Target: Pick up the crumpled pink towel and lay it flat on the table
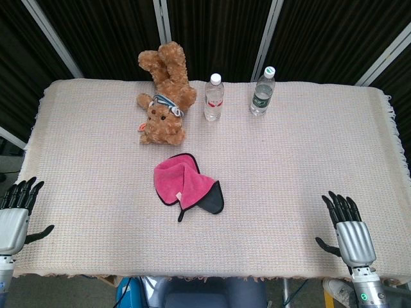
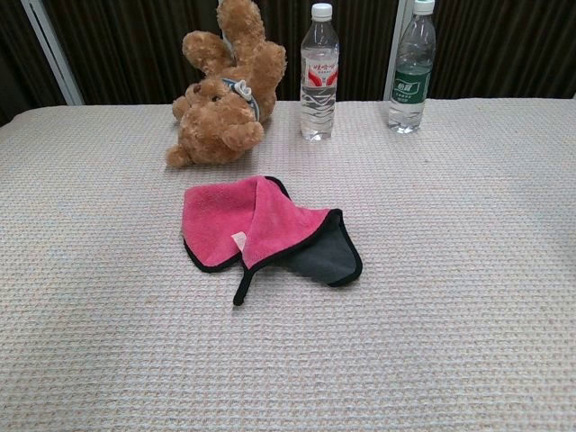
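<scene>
Mid-table, folded pink towel [image 1: 182, 182] lies untouched, left hand [image 1: 14, 215] and right hand [image 1: 350, 230] both empty, fingers spread, at near edge.

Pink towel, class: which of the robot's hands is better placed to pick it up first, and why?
Neither clearly. The pink towel lies folded mid-table; left hand and right hand both wait open at the near edge, looking about equally far. The loose black tab points toward the near edge, favouring neither.
</scene>
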Tool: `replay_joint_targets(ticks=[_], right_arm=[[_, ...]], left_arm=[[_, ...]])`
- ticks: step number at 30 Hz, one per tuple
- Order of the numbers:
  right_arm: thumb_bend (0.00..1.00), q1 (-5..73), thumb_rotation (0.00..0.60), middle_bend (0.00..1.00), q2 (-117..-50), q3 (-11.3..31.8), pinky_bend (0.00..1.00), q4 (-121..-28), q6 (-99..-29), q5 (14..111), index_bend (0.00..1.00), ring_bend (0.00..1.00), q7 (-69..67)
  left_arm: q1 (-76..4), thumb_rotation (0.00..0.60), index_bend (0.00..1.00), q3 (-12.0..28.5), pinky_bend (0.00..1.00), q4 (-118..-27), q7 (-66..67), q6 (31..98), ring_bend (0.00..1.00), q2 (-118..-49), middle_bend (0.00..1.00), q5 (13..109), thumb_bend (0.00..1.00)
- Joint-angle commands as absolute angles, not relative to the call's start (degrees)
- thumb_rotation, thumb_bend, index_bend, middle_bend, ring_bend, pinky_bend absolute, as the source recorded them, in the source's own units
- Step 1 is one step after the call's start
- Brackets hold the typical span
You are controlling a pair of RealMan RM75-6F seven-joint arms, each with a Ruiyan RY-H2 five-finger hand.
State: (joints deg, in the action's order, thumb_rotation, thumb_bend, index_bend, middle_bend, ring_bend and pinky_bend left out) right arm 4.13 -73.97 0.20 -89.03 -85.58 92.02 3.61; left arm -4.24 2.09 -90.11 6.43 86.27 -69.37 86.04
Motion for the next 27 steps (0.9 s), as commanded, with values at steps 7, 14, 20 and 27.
replay_joint_targets(ticks=[7, 14, 20, 27], right_arm=[[0.17, 5.53, 0.6, 0.0, -74.88, 0.66, 0.0, -88.07, -85.73, 94.14, 0.0, 0.0, 2.61], [0.17, 10.17, 0.6, 0.0, -76.39, 1.77, 0.0, -88.3, -83.18, 98.16, 0.03, 0.0, -0.39], [0.17, 14.67, 0.6, 0.0, -78.79, 2.69, 0.0, -90.56, -77.33, 99.01, 0.03, 0.0, 3.07], [0.17, 19.74, 0.6, 0.0, -85.23, 4.57, 0.0, -94.46, -68.78, 95.59, 0.0, 0.0, 9.78]], left_arm=[[-4.17, 0.6, 0.0, 2.26, 0.0, -90.15, 6.01, 86.48, 0.0, -69.11, 0.0, 85.88, 0.0], [-4.35, 0.6, 0.0, 2.23, 0.0, -90.42, 6.85, 86.48, 0.0, -69.35, 0.0, 86.2, 0.0], [-4.38, 0.6, 0.0, 2.3, 0.0, -90.18, 7.69, 86.43, 0.0, -69.7, 0.0, 85.95, 0.0], [-4.42, 0.6, 0.0, 2.37, 0.0, -89.57, 8.15, 86.2, 0.0, -70.07, 0.0, 85.52, 0.0]])
